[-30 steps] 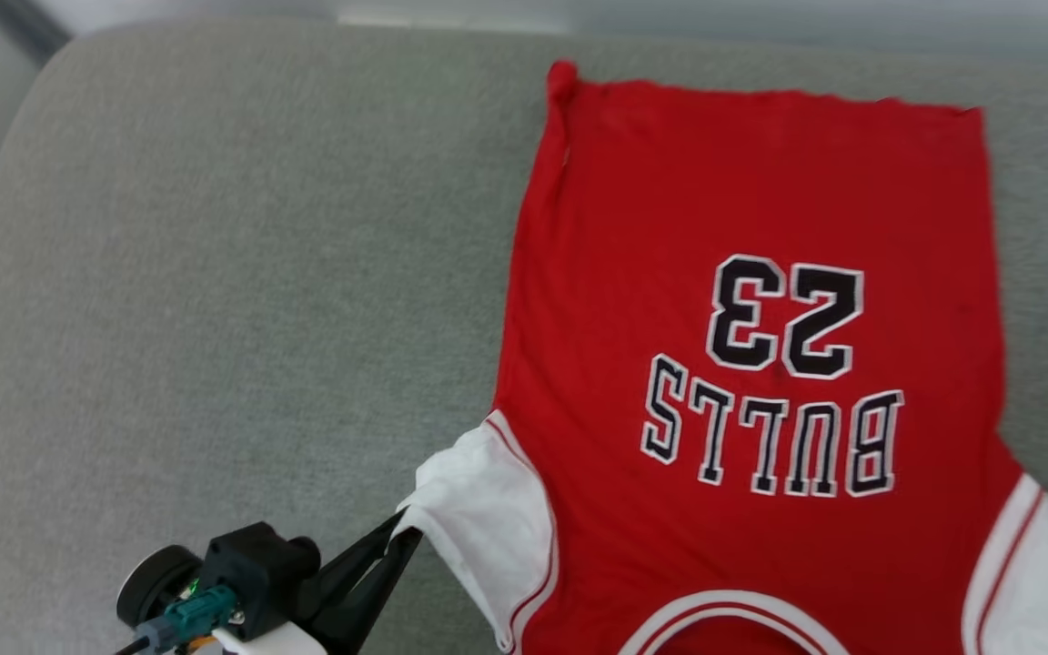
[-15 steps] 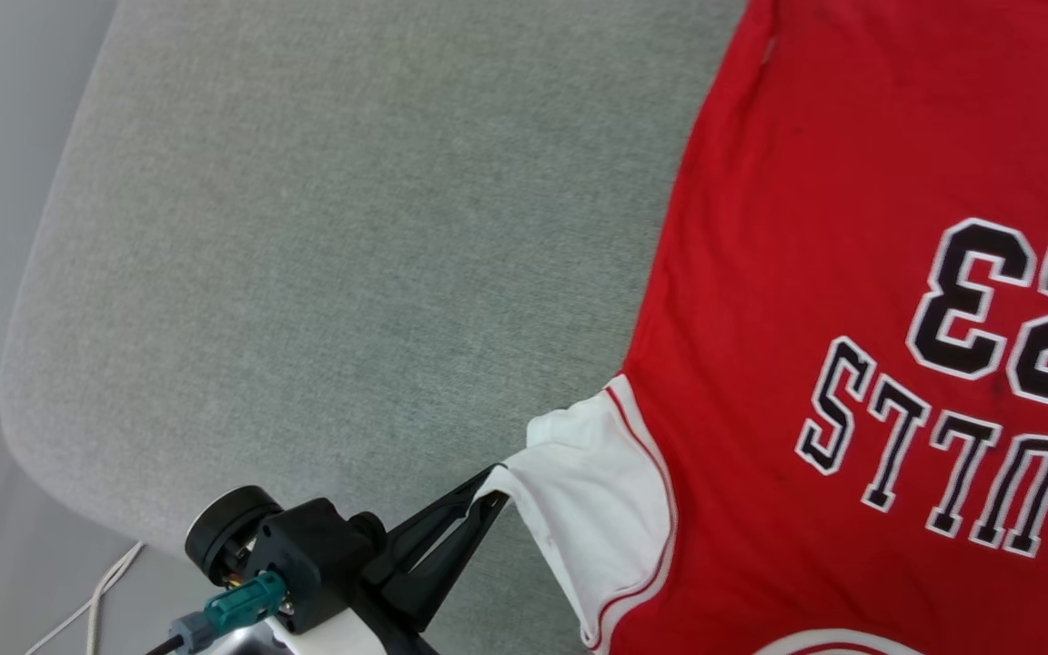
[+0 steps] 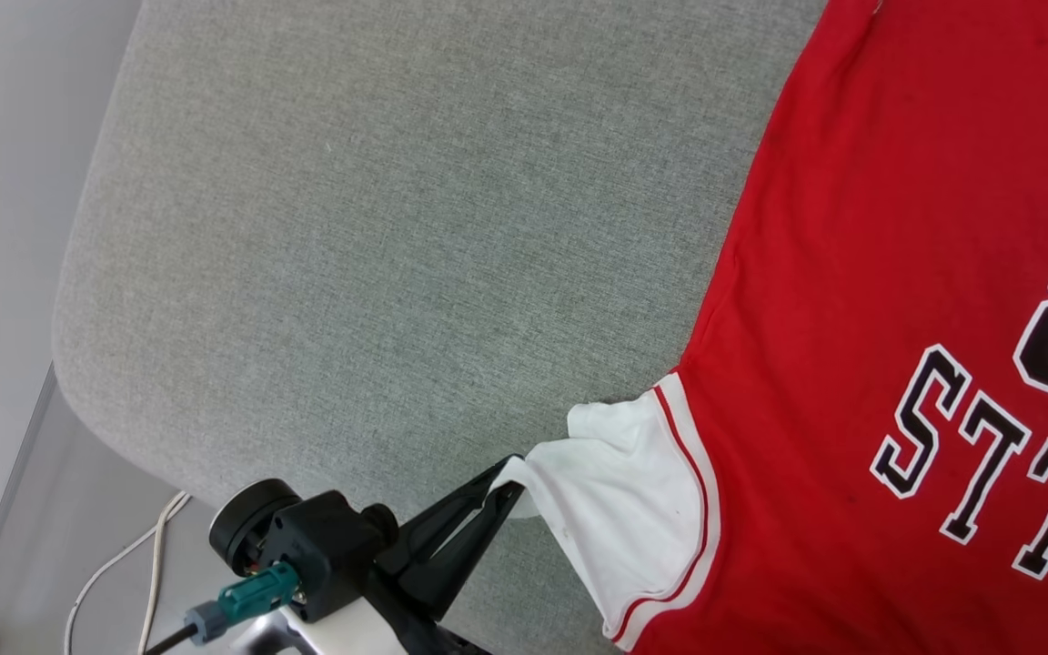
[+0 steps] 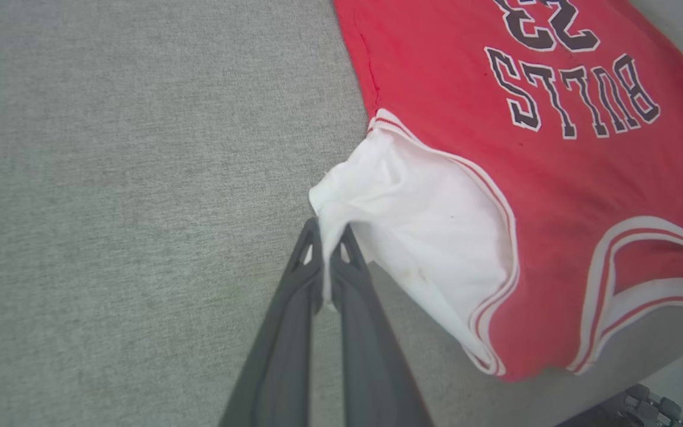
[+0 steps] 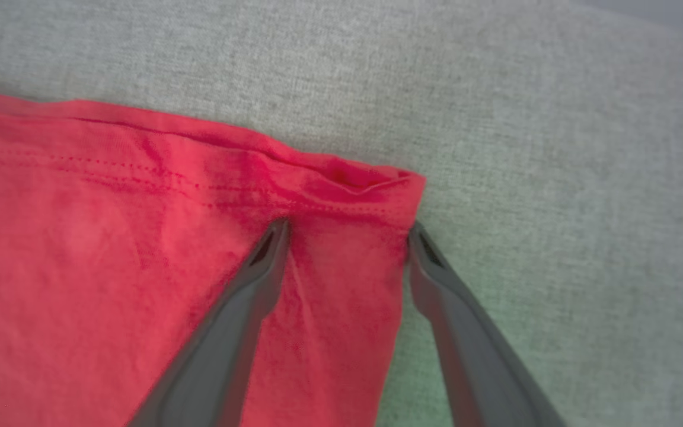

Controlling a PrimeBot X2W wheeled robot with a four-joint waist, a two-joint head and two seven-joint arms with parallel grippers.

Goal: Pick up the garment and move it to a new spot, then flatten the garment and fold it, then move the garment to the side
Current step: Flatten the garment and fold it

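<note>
The garment (image 3: 861, 273) is a red jersey with white sleeves and black lettering, lying flat on the grey cushion (image 3: 397, 227). My left gripper (image 3: 510, 478) is shut on the tip of its white sleeve (image 3: 633, 491), at the lower middle of the head view. The left wrist view shows the sleeve (image 4: 412, 219) pinched between the closed left gripper (image 4: 329, 234), with the garment (image 4: 531, 148) spread to the right. My right gripper (image 5: 347, 234) is open over a red hem corner of the garment (image 5: 140, 267), one finger on the cloth, the other at its edge.
The cushion's rounded edge (image 3: 87, 382) runs down the left, with pale floor and a white cable (image 3: 137, 564) beyond it. A wide stretch of bare grey fabric (image 4: 128, 178) lies left of the garment.
The head camera has swung left, so the garment now sits further right in its view. The left gripper keeps its hold on the sleeve tip.
</note>
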